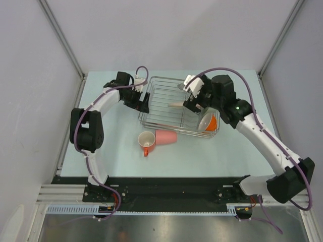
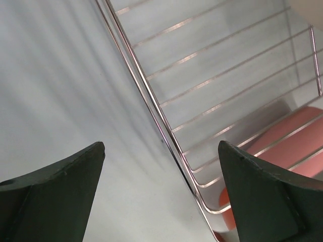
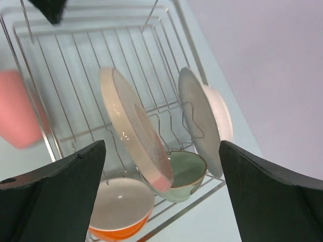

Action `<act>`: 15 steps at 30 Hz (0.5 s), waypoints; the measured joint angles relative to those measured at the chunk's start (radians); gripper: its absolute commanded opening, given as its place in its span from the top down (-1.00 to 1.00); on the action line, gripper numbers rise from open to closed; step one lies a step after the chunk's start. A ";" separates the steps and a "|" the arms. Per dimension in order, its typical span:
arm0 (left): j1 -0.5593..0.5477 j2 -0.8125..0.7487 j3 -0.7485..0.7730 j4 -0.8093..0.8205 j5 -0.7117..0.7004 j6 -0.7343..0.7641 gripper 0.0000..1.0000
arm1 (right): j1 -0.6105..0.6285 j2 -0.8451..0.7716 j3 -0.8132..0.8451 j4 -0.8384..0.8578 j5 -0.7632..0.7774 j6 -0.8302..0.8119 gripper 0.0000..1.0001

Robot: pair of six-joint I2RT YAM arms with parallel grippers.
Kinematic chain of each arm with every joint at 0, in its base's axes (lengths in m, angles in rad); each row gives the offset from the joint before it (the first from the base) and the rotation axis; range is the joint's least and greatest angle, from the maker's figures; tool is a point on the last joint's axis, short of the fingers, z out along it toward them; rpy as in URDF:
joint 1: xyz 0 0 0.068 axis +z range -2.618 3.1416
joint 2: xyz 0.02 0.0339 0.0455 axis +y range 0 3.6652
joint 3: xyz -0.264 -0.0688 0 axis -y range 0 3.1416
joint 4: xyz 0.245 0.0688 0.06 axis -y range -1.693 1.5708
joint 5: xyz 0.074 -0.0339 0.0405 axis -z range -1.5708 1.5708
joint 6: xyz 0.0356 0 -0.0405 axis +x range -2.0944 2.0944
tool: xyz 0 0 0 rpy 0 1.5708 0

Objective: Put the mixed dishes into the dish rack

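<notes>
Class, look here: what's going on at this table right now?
A robot is loading a wire dish rack. Both pincers are open and empty: the right pincer hangs over the rack, the left pincer sits at its left rim. Inside stand a large whitish plate and a pink plate, beside a pale green bowl and an orange bowl. An orange-red mug and a pink tumbler sit on the table in front, not yet loaded.

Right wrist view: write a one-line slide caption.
Open right tool over silver wire dish rack: pinkish round plate and whitish round plate on edge, pale green bowl, orange bowl.
</notes>
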 measured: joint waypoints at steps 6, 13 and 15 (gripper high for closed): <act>0.001 0.089 0.113 0.008 -0.012 -0.002 -0.99 | -0.068 -0.115 -0.024 0.093 0.032 0.270 -0.99; -0.015 0.103 0.061 0.014 -0.013 0.027 -0.99 | -0.150 -0.130 -0.085 0.168 0.152 0.576 -1.00; -0.024 0.103 0.031 -0.002 -0.014 0.043 -1.00 | -0.151 -0.123 -0.089 0.172 0.172 0.616 -0.99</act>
